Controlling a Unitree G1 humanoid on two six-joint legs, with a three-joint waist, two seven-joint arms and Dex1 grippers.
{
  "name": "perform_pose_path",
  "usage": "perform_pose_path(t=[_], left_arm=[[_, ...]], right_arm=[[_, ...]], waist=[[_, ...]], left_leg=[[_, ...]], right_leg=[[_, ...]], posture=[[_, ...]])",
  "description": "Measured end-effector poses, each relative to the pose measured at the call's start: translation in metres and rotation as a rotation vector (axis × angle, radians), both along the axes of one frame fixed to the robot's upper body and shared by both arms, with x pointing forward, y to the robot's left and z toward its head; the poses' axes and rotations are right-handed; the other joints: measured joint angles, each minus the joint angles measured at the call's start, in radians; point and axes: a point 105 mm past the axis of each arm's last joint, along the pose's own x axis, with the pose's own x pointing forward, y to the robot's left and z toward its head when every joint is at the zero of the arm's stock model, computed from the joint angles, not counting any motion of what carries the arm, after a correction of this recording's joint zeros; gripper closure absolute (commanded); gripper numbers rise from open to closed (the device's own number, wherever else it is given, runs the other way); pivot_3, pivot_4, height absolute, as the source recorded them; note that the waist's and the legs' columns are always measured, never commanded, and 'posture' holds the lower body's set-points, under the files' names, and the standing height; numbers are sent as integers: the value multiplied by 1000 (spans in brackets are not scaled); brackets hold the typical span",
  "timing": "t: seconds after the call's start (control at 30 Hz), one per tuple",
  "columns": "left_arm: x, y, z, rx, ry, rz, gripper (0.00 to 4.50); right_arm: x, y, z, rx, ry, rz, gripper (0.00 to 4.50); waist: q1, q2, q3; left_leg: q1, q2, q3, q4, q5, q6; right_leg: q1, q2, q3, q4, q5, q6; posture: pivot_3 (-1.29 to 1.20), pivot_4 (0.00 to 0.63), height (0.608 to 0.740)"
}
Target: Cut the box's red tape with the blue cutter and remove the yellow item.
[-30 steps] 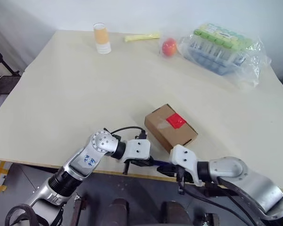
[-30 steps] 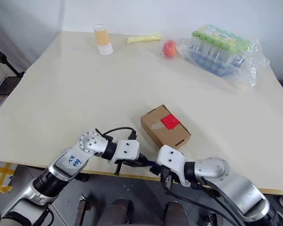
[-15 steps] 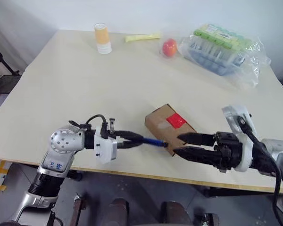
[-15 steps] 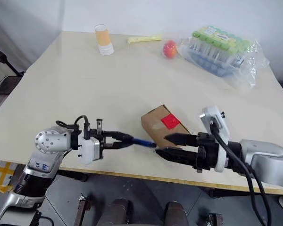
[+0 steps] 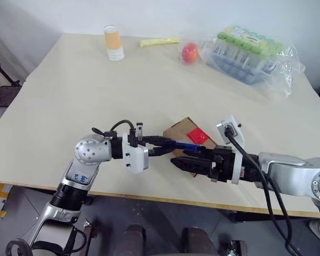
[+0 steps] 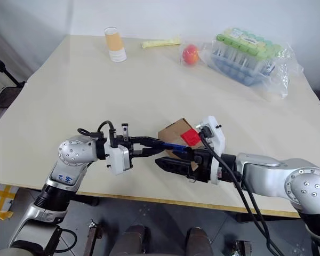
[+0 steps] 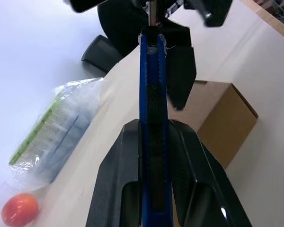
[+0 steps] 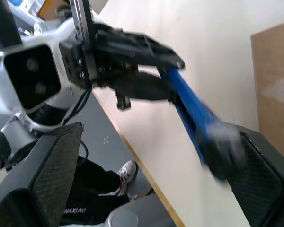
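Left pincer (image 5: 159, 145), near the table's (image 5: 69, 106) front edge: fingers clamped on the blue cutter (image 5: 185, 145), which lies level and points rightward across the front of the box (image 6: 173, 129). The left wrist view looks straight down the cutter's length, the two black fingers tight on either side.

Centre: the box sits closed on the table just behind both pincers. Red tape (image 6: 191, 136) on its top face looks whole; no cut visible. Only yellow item outside the box is the pale strip at the back, so the one to take out is presumably inside.

Right pincer (image 5: 188, 161): fingers spread wide apart, gripping nothing. In the right wrist view one finger pad seems to meet the cutter's far end; whether it truly touches I cannot tell.

Back edge, left to right: orange-and-white cup (image 5: 113, 42), pale yellow strip (image 5: 160, 41), red-orange fruit (image 5: 190, 52), bag of green-capped tubes (image 5: 250, 52). All well apart from the work.

Progress, as I judge it: cutter picked up, early stage. Left to do: likely ready the cutter, slice the tape, open the box, take out the yellow item.
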Motion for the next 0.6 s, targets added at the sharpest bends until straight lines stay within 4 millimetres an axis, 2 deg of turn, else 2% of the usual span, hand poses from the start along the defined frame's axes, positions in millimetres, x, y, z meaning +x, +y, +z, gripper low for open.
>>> perform_pose_path(t=[0.37,0.4,0.43,0.5,0.6], left_arm=[[1,2,-4,18,14,10,4063],[0,2,-4,20,15,9,4063],[0,2,-4,20,15,8,4063],[0,2,-4,19,16,8,4063],[0,1,-5,19,17,7,4063]], right_arm=[[13,-13,2,-8,-13,-55,26],[14,-14,2,-7,-13,-57,409],[14,-15,1,-9,-12,-56,568],[14,-15,1,-14,-13,-56,1169],[14,-14,0,-10,-12,-52,2251]], waist=[[1,0,0],[1,0,0],[1,0,0],[1,0,0],[0,0,0]], left_leg=[[0,0,0,0,0,0],[0,0,0,0,0,0],[0,0,0,0,0,0],[0,0,0,0,0,0],[0,0,0,0,0,0]], right_leg=[[0,0,0,0,0,0],[0,0,0,0,0,0],[0,0,0,0,0,0],[0,0,0,0,0,0],[0,0,0,0,0,0]], posture=[[0,150,740],[0,150,740],[0,150,740],[0,150,740],[0,150,740]])
